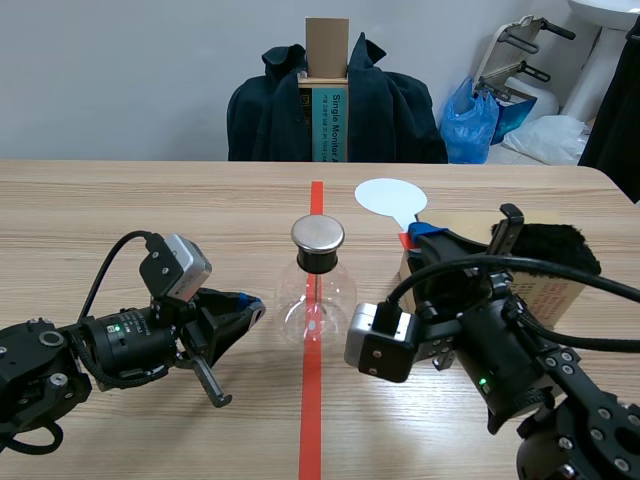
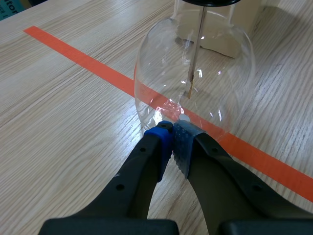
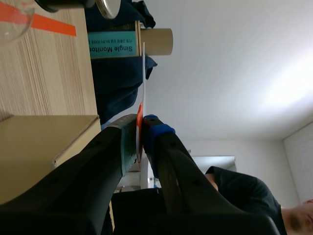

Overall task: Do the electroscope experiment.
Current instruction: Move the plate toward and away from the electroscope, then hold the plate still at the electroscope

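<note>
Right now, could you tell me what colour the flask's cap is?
Silver cap on a black collar; clearest in scene view.

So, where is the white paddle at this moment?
In the scene view the paddle is just right of the flask and a little farther back, its handle gripped in the right hand, near the beige box.

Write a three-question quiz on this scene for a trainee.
1. True or false: the left gripper, by the flask, is open.
2. The right gripper holds: A) flask B) paddle C) nothing.
3. Fill in: the flask stands on a ___ tape line.
Key: 1 false; 2 B; 3 red.
</note>
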Controlling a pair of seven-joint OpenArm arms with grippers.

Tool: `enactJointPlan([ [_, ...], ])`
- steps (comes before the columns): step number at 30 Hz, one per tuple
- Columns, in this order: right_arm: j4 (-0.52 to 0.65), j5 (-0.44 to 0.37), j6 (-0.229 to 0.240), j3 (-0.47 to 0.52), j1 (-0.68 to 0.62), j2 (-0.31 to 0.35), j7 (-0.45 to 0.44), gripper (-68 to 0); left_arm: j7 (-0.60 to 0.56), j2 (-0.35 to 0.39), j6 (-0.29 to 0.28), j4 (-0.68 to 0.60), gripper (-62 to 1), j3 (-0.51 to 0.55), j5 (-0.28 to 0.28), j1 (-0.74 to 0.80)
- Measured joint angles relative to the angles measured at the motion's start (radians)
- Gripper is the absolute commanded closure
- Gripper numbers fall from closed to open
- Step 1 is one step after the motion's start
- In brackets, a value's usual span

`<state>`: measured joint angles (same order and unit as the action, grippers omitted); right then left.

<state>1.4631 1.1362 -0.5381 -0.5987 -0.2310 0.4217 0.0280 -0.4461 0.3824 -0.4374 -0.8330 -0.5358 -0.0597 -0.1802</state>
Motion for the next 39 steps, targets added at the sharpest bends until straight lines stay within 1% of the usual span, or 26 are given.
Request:
enactJointPlan([
  [3,0.000,0.000,0.000,0.000,0.000,0.000,0.023,-0.7,0.000,0.000,0.000,0.000,-3.2,0.000,0.000,0.000],
  [9,0.000,0.000,0.000,0.000,0.000,0.000,0.019,-0.7,0.000,0.000,0.000,0.000,-3.2,0.000,0.000,0.000],
  [14,0.000,0.000,0.000,0.000,0.000,0.000,-0.061,-0.7,0.000,0.000,0.000,0.000,-3.2,0.000,0.000,0.000],
  [25,0.000,0.001,0.000,0.000,0.000,0.000,-0.269,-0.7,0.000,0.000,0.000,0.000,-3.2,0.000,0.000,0.000],
  [29,0.000,0.001,0.000,0.000,0.000,0.000,-0.312,-0.7,0.000,0.000,0.000,0.000,-3.2,0.000,0.000,0.000],
  [39,0.000,0.001,0.000,0.000,0.000,0.000,-0.335,-0.7,0.000,0.000,0.000,0.000,-3.2,0.000,0.000,0.000],
])
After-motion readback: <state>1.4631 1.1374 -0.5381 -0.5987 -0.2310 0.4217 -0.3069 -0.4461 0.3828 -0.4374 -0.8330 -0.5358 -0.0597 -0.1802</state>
